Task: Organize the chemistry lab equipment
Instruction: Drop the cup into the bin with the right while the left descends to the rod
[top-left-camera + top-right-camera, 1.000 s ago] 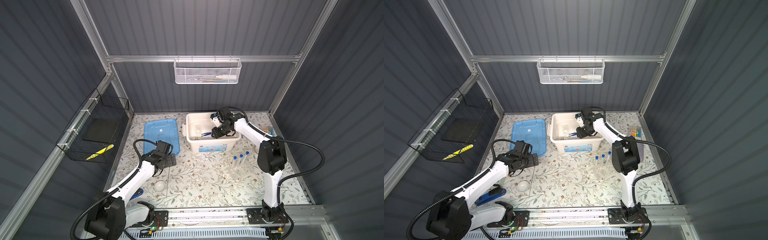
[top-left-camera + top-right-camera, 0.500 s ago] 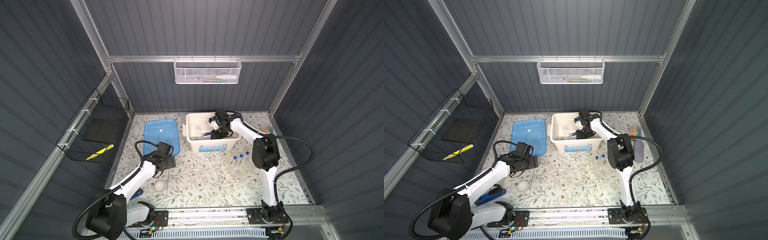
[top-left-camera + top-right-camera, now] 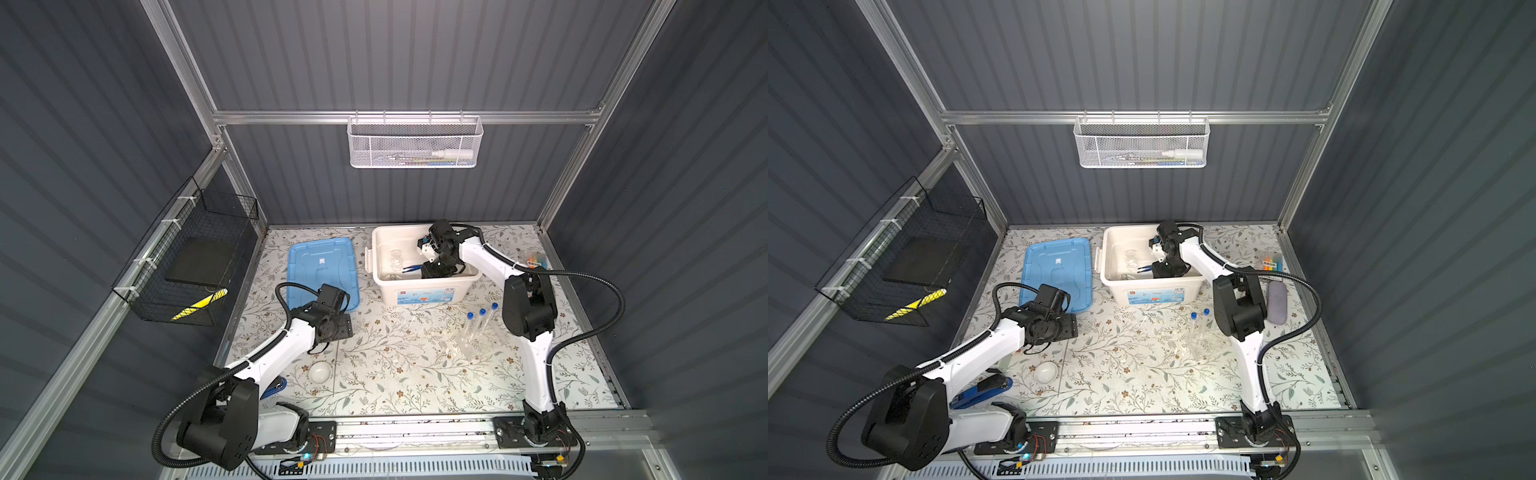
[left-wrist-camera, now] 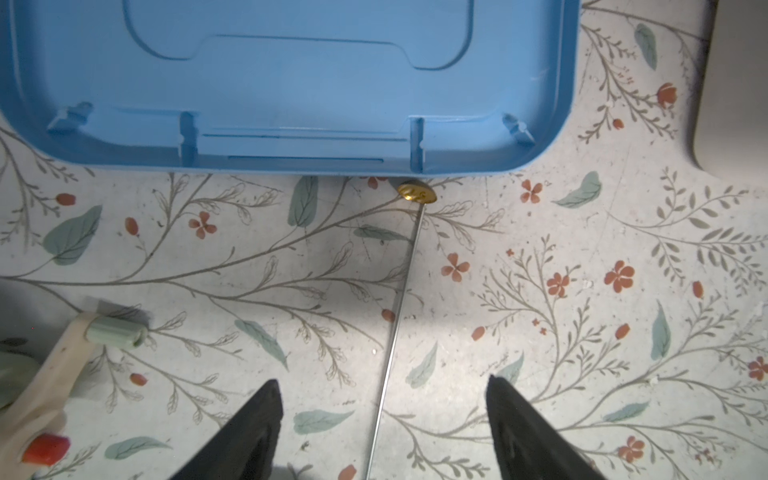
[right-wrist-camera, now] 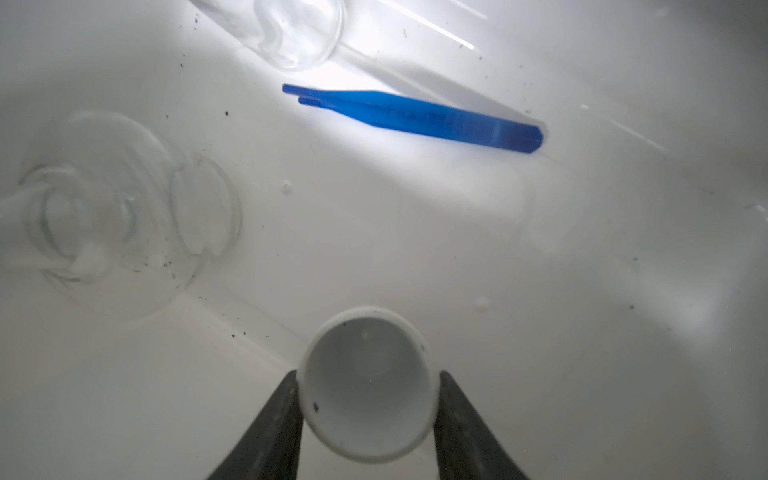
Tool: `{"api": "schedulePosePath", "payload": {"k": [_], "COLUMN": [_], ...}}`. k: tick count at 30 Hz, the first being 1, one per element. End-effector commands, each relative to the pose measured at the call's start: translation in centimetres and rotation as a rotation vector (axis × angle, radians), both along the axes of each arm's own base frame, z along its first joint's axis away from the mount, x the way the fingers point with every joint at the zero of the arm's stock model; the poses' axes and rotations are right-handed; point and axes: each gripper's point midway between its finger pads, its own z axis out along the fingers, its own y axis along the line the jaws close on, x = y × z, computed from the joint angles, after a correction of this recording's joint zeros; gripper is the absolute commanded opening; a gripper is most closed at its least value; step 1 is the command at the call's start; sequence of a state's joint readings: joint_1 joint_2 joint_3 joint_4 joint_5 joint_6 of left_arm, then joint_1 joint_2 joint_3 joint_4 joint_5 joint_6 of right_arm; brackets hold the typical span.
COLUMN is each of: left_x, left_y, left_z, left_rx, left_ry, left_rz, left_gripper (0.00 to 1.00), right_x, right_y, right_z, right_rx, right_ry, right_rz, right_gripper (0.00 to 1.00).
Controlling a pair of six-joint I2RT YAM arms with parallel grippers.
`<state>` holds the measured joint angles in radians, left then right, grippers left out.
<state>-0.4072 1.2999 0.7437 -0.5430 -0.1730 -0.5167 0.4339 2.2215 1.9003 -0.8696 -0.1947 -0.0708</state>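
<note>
Left jaws astride thin rod (image 4: 394,332); right jaws against little white cup (image 5: 365,386).

The box (image 3: 424,291) sits at the back of the table (image 3: 415,374), with the lid (image 3: 322,270) flat on its left. In the box are the tweezers (image 5: 415,118), glassware (image 5: 124,216) and a little cup (image 5: 365,382). The test tubes (image 3: 482,320) lie in front of the box. The rod (image 4: 399,303) lies in front of the lid, the dish (image 3: 319,372) nearer the front.
</note>
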Motion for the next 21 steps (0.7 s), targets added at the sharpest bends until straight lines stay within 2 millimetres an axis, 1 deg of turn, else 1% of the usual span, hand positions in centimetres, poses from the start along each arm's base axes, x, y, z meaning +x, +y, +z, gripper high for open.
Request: {"api": "schedulePosePath", "payload": {"k": [1, 8, 12, 18, 21], "left_x": [-0.6, -0.9, -1.2, -1.7, -2.0], "left_y": [-0.5, -1.1, -1.5, -1.6, -1.6], "left_z": [-0.9, -2.0, -2.7, -3.4, -3.8], "left_rx": [-0.009, -0.026, -0.042, -0.048, -0.051], "left_ry": [0.042, 0.085, 0.111, 0.147, 0.162], "left_rz": [-0.028, -0.043, -0.055, -0.054, -0.050], "left_gripper": [0.73, 0.63, 0.58, 0.53, 0.51], "right_x": [-0.1, -0.1, -0.1, -0.2, -0.2], "right_y": [0.2, 0.5, 0.3, 0.1, 0.0], "right_z": [-0.1, 1.2, 1.8, 2.9, 4.0], "right_rx": [-0.004, 0.039, 0.043, 0.049, 0.064], "right_ry": [0.007, -0.028, -0.050, -0.078, -0.112], "right_rz": [0.009, -0.004, -0.009, -0.015, -0.026], "right_gripper": [0.49, 0.57, 0.59, 0.64, 0.69]}}
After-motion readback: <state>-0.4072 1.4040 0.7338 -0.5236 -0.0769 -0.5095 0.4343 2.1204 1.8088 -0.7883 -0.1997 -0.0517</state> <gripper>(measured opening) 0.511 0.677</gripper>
